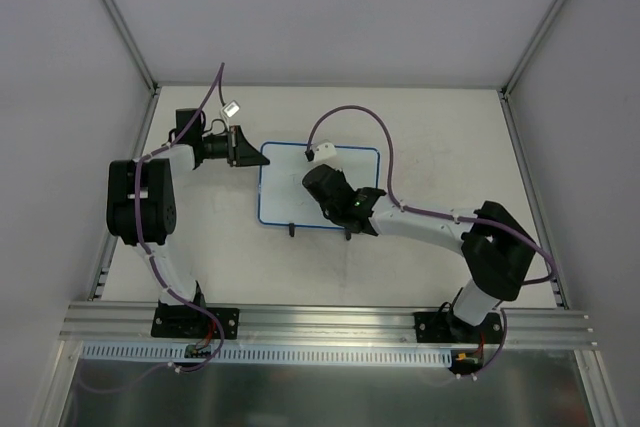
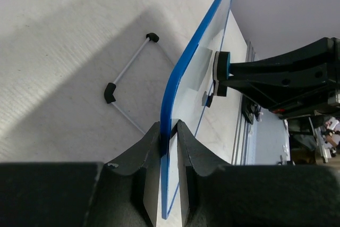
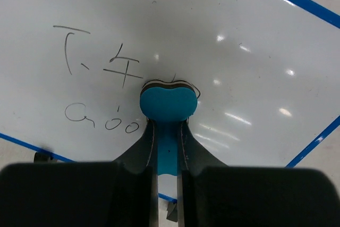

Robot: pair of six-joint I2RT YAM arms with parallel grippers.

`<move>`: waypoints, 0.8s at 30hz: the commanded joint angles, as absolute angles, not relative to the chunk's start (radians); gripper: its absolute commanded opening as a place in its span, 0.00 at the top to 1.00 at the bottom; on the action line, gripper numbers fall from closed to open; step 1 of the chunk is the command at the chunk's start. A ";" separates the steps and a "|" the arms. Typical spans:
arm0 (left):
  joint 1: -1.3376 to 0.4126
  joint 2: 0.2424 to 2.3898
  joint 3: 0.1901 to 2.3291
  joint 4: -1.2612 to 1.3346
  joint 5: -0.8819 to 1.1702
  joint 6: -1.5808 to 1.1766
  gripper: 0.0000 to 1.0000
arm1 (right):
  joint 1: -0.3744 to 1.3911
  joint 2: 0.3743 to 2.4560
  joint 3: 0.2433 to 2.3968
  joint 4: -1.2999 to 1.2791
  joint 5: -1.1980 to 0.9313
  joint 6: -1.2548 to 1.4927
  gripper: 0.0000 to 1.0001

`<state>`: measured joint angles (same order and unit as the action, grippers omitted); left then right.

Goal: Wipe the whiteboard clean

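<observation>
The whiteboard [image 1: 285, 187], white with a thin blue frame, lies at the table's middle with two black feet [image 1: 292, 231] on its near edge. My left gripper [image 1: 256, 157] is shut on its far-left blue edge [image 2: 169, 131]. My right gripper [image 1: 330, 190] is over the board, shut on a blue eraser [image 3: 168, 102] that presses against the white surface [image 3: 249, 41]. Black handwriting [image 3: 98, 65] lies left of the eraser, and a short black stroke shows at its far edge. The left wrist view shows the eraser [image 2: 222, 65] against the board's face.
A thin wire stand with black ends [image 2: 130, 73] lies behind the board in the left wrist view. My left arm's small white wrist camera is at the back left. An aluminium rail [image 1: 330, 322] runs along the near edge. Grey walls enclose the table.
</observation>
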<state>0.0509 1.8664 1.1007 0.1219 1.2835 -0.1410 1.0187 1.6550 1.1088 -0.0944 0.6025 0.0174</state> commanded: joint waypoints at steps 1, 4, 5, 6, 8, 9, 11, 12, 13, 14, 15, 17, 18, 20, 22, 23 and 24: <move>0.011 1.896 1.089 0.110 1.391 -0.067 1.00 | 1.051 1.675 1.155 -0.043 0.739 0.020 1.00; 0.005 1.901 1.091 0.110 1.413 -0.061 1.00 | 1.071 1.686 1.146 0.011 0.747 0.005 1.00; 0.005 1.898 1.089 0.110 1.413 -0.058 1.00 | 1.077 1.687 1.146 0.032 0.746 -0.023 1.00; 0.006 1.888 1.086 0.110 1.404 -0.057 1.00 | 1.078 1.689 1.147 0.052 0.755 -0.035 1.00; 0.005 1.881 1.080 0.110 1.394 -0.051 1.00 | 1.088 1.692 1.147 0.074 0.759 -0.047 1.00; 0.005 1.876 1.078 0.110 1.385 -0.051 1.00 | 1.089 1.693 1.155 0.087 0.764 -0.052 1.00; 0.005 1.875 1.075 0.112 1.393 -0.046 1.00 | 1.091 1.713 1.173 0.091 0.762 -0.064 1.00; 0.005 1.873 1.074 0.110 1.394 -0.046 1.00 | 1.091 1.726 1.195 0.091 0.764 -0.066 1.00; 0.005 1.875 1.075 0.110 1.397 -0.045 1.00 | 1.094 1.745 1.206 0.092 0.759 -0.075 1.00; 0.006 1.875 1.075 0.110 1.404 -0.046 1.00 | 1.097 1.761 1.219 0.092 0.758 -0.080 1.00; 0.006 1.876 1.075 0.110 1.407 -0.046 1.00 | 1.098 1.772 1.232 0.092 0.758 -0.086 1.00; 0.017 1.882 1.077 0.110 1.420 -0.048 1.00 | 1.107 1.810 1.265 0.092 0.758 -0.094 1.00; 0.020 1.887 1.077 0.110 1.428 -0.049 1.00 | 1.109 1.824 1.275 0.092 0.759 -0.094 1.00; 0.029 1.896 1.084 0.110 1.436 -0.057 1.00 | 1.112 1.853 1.301 0.092 0.749 -0.095 1.00; 0.034 1.907 1.091 0.110 1.448 -0.061 1.00 | 1.112 1.873 1.315 0.091 0.747 -0.095 1.00; 0.035 1.908 1.092 0.110 1.450 -0.061 1.00 | 1.112 1.881 1.324 0.089 0.750 -0.095 1.00; 0.034 1.911 1.092 0.110 1.451 -0.063 1.00 | 1.114 1.897 1.330 0.087 0.752 -0.094 1.00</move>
